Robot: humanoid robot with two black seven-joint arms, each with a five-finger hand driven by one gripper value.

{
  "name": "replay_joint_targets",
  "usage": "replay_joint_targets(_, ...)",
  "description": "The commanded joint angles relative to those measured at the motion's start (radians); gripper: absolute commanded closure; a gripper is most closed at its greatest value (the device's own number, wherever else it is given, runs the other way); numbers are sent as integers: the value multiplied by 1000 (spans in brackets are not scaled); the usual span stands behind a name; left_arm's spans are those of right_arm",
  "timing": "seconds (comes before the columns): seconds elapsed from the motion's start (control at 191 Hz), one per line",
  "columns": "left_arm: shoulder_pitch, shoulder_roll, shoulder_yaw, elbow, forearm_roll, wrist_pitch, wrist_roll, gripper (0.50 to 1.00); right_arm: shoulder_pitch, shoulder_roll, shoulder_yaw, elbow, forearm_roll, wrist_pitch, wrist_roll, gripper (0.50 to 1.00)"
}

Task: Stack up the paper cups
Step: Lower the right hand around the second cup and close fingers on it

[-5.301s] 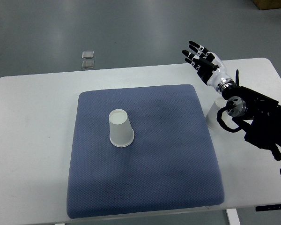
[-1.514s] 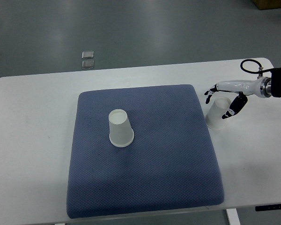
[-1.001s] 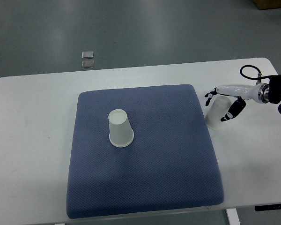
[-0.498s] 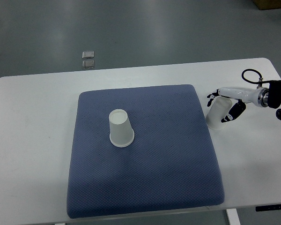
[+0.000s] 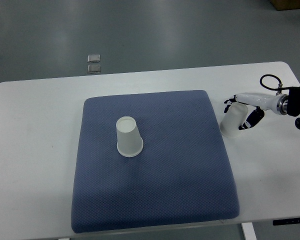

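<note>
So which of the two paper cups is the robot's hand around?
The cup on the bare table just off the mat's right edge; the right hand wraps it. The other cup stands upside down mid-mat, untouched.

the right hand (image 5: 241, 111) reached in from the right edge on a thin white wrist, its black-tipped fingers (image 5: 228, 102) curled around both sides of a paper cup (image 5: 232, 121)
</note>
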Motion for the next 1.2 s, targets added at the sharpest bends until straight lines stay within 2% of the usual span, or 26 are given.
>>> replay_joint_targets(0.0,0,0,0,0,0,0,1,500,0,6,0,0,3,0,4,595)
replay_joint_targets(0.251,0,0,0,0,0,0,-1,500,0,7,0,2,4,6,5,595)
replay_joint_targets(0.409,0,0,0,0,0,0,1,500,0,9,-2,2,1,9,5,613)
replay_joint_targets(0.466,0,0,0,0,0,0,-1,500,0,9,-2,2,0,10,5,636)
replay_joint_targets(0.608,0,0,0,0,0,0,-1,500,0,10,-2,2,0,13,5,726)
replay_joint_targets(0.686,0,0,0,0,0,0,1,500,0,18,-2,0,0,13,5,746)
replay_joint_targets(0.723,0,0,0,0,0,0,-1,500,0,19,-2,2,0,13,5,787)
replay_joint_targets(0.812,0,0,0,0,0,0,1,500,0,19,-5,0,0,15,5,840)
replay_joint_targets(0.964,0,0,0,0,0,0,-1,500,3,19,-5,2,0,13,5,879)
replay_joint_targets(1.194,0,0,0,0,0,0,-1,500,27,16,-2,0,15,16,5,879)
